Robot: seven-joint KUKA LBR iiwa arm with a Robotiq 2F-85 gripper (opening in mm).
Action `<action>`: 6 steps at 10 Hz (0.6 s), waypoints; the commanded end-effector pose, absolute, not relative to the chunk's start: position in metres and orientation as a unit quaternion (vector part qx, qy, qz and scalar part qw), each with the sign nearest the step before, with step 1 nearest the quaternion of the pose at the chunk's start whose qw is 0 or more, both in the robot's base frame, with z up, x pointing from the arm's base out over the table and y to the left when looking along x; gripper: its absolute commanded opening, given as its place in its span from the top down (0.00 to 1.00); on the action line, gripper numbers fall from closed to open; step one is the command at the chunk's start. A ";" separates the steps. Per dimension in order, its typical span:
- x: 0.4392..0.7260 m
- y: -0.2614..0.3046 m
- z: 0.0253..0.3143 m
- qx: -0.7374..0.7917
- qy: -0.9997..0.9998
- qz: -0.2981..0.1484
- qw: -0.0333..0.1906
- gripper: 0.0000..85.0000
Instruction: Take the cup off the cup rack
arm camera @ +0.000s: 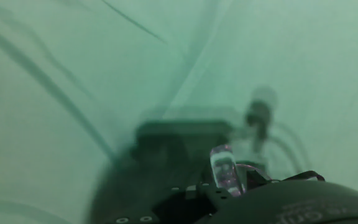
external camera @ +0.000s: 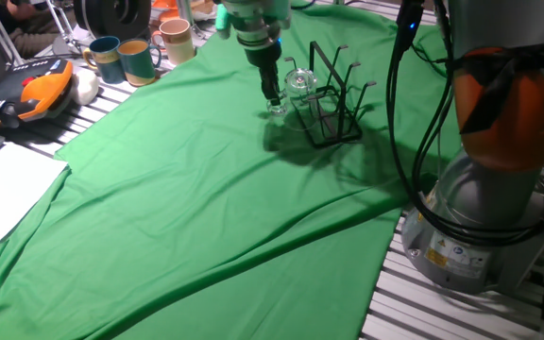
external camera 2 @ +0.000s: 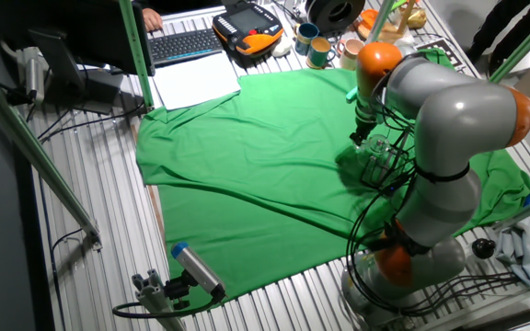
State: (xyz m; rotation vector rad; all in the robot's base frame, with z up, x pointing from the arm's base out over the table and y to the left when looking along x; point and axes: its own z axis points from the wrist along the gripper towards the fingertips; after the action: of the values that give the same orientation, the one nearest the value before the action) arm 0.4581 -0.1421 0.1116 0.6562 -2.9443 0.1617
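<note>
The clear glass cup (external camera: 297, 83) hangs tilted on the left side of the black wire cup rack (external camera: 333, 94), which stands on the green cloth. My gripper (external camera: 273, 98) points straight down right beside the rack. Its fingers are close together on the cup's left edge, and glass shows at the fingertips. In the other fixed view the gripper (external camera 2: 364, 134) is just left of the rack (external camera 2: 382, 161), and the cup is hard to make out. The hand view is blurred: a clear glass piece (arm camera: 224, 169) sits close in front of a dark shadow on the cloth.
The green cloth (external camera: 206, 208) covers most of the table. Two teal-and-tan mugs (external camera: 126, 59) and a pinkish cream mug (external camera: 177, 40) stand at the back left, next to an orange-and-black pendant (external camera: 36, 93). White paper (external camera: 3, 194) lies left. The robot base (external camera: 484, 217) stands right.
</note>
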 end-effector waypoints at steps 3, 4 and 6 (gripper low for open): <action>0.458 -0.144 0.111 0.217 -0.973 0.053 0.062 1.00; 0.459 -0.143 0.112 0.217 -0.973 0.053 0.062 1.00; 0.467 -0.135 0.125 0.216 -0.972 0.049 0.078 1.00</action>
State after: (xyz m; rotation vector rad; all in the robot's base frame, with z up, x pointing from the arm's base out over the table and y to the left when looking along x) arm 0.4678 -0.1345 0.1251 0.6452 -2.9096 0.1467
